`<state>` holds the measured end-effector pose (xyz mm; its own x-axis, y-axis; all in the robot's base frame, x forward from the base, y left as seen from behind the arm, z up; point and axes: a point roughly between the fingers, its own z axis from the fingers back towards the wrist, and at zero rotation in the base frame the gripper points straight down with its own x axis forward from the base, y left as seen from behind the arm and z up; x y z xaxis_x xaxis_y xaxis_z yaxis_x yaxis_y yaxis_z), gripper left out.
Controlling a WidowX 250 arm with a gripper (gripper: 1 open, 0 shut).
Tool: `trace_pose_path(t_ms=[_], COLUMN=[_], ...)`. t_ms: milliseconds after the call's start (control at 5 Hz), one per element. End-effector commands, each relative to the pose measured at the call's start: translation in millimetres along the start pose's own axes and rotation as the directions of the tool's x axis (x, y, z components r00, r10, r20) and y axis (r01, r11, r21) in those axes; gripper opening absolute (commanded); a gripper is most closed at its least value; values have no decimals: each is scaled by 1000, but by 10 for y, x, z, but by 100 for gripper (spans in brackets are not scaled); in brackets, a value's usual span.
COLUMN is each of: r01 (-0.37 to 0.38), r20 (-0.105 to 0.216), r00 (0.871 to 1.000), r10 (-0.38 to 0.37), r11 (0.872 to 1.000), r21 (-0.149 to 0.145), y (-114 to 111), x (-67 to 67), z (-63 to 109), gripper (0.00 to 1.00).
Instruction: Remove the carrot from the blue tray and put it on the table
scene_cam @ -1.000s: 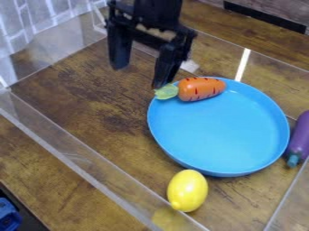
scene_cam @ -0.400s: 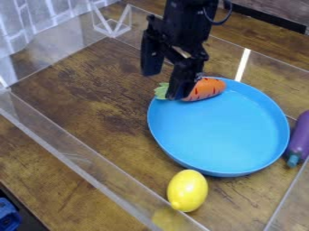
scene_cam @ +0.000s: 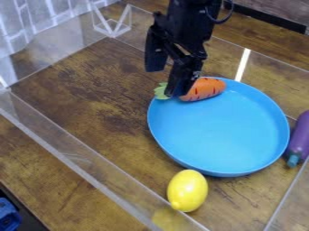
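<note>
The orange carrot [scene_cam: 208,88] lies on the far left rim of the blue tray [scene_cam: 229,131], its green top [scene_cam: 161,90] hanging over the edge toward the table [scene_cam: 85,99]. My gripper [scene_cam: 171,74] hangs open just above the carrot's leafy end. One black finger [scene_cam: 183,79] covers part of the carrot and the other finger [scene_cam: 156,54] stands to the left over the table. Nothing is held between them.
A yellow lemon [scene_cam: 187,190] sits on the table in front of the tray. A purple eggplant [scene_cam: 298,137] lies at the tray's right edge. Clear acrylic walls [scene_cam: 60,149] border the table on the left and front.
The gripper has moved right and down from the table's back toward the carrot, and now stands over its leafy end. The carrot, lemon and eggplant have not moved.
</note>
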<state>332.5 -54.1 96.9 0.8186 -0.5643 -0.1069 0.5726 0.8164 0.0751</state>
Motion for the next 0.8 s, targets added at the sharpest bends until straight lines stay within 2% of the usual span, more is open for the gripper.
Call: trace_pose_path(t_ms=[0,400,600], r01=[113,-13,6], r20=[54,78,94], r00=[992,997,996], r10=[-115,9,-12], r11=[993,999,998], r21=[39,52,60], y=[-81,-5,94], x=[111,175,116], z=[90,250,219], gripper=[100,100,100])
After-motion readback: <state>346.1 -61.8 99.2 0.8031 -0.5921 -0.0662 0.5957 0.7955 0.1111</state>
